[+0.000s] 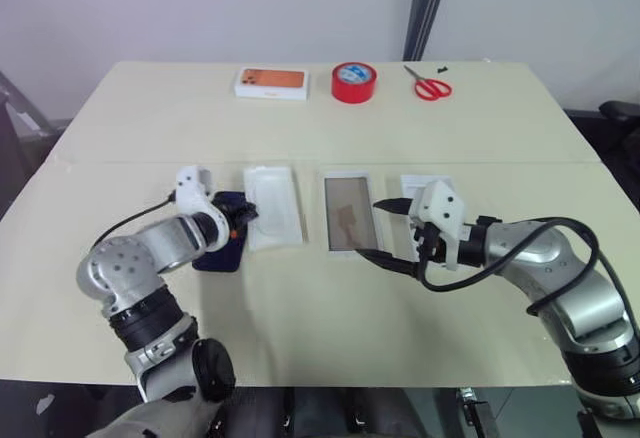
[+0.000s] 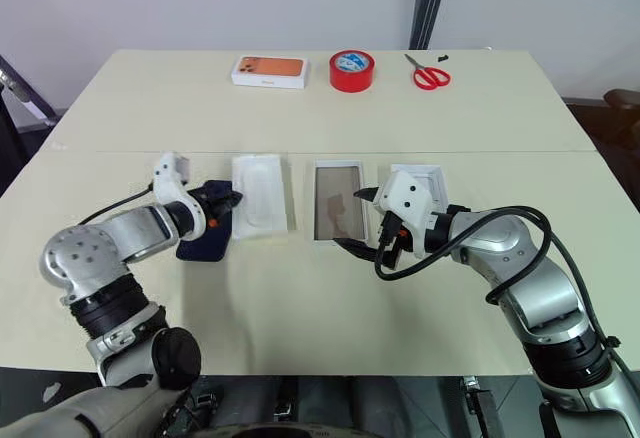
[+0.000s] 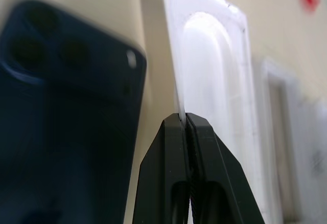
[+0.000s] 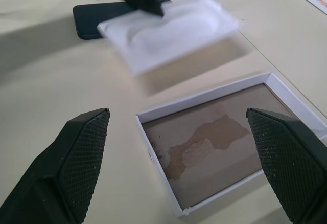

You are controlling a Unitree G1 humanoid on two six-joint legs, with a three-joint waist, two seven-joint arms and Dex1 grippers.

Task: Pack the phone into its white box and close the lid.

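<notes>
My left gripper (image 1: 247, 215) is shut on the near left edge of a white insert (image 1: 273, 206) with a rounded oblong recess, and holds it slightly raised and tilted off the table. In the left wrist view the black fingertips (image 3: 176, 127) pinch that thin rim. Beside the insert, partly under my left wrist, the dark navy phone (image 1: 222, 245) lies back up, its camera cluster (image 3: 36, 50) showing. To the right rests the lid (image 1: 347, 213), brownish inner face up. My right gripper (image 1: 372, 228) hovers open at its right edge. The white box (image 1: 424, 184) sits partly hidden behind that hand.
Along the table's far edge stand a white box with an orange phone print (image 1: 271, 82), a red tape roll (image 1: 354, 82) and red-handled scissors (image 1: 431, 86). A seam crosses the cream tabletop (image 1: 300, 318) beyond the packing items.
</notes>
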